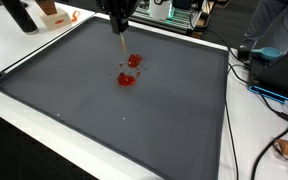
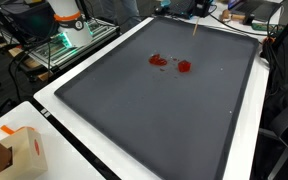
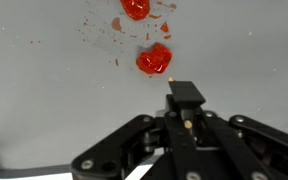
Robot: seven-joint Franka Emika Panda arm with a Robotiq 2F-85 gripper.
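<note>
End effector point(image 3: 187, 118), nearly closed, pinches thin stick point(image 1: 120, 46) near red blobs point(image 3: 154, 61).

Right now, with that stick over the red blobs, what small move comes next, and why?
Probably lower the gripper, so the thin stick it holds meets the nearer red blob: its tip seems to hang well clear of it, above the dark tray.

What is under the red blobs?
The red blobs lie on the grey mat, with small red specks around them. The mat surface directly beneath each blob is covered. The gripper holds a thin stick near them.
</note>
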